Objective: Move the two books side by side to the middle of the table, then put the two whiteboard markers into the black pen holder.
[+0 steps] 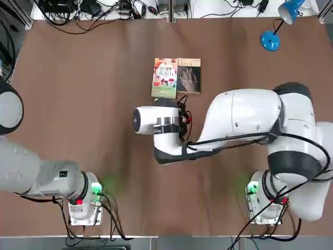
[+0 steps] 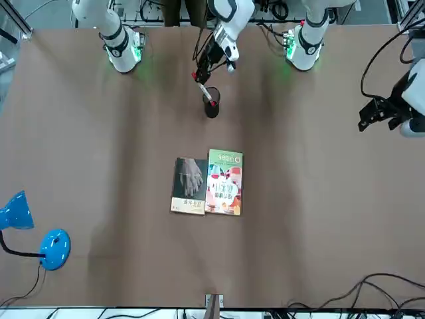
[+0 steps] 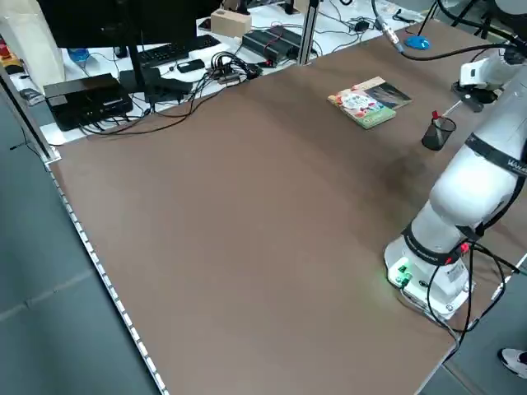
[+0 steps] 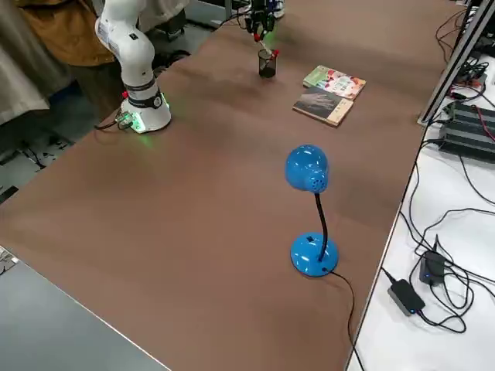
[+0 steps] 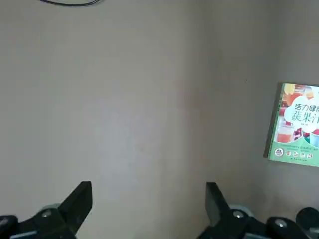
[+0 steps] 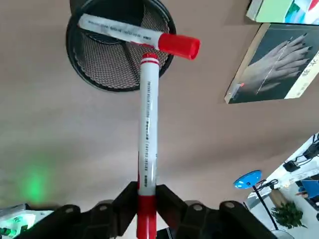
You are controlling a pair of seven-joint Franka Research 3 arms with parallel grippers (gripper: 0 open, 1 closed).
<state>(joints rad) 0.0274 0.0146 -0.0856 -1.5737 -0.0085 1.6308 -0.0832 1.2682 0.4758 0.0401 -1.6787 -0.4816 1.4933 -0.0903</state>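
the right jaws (image 6: 147,199) pinch a red-and-white marker (image 6: 148,124) at the rim of the black pen holder (image 6: 119,55), a second marker (image 6: 134,35) leaning inside. the colourful book (image 1: 165,78) and dark book (image 1: 189,76) lie side by side on the brown tabletop (image 1: 78,104). the left jaws (image 5: 149,199) hang spread over the tabletop.

Soft overhead light, faint shadows; green glow on table (image 6: 50,174), R wrist view.
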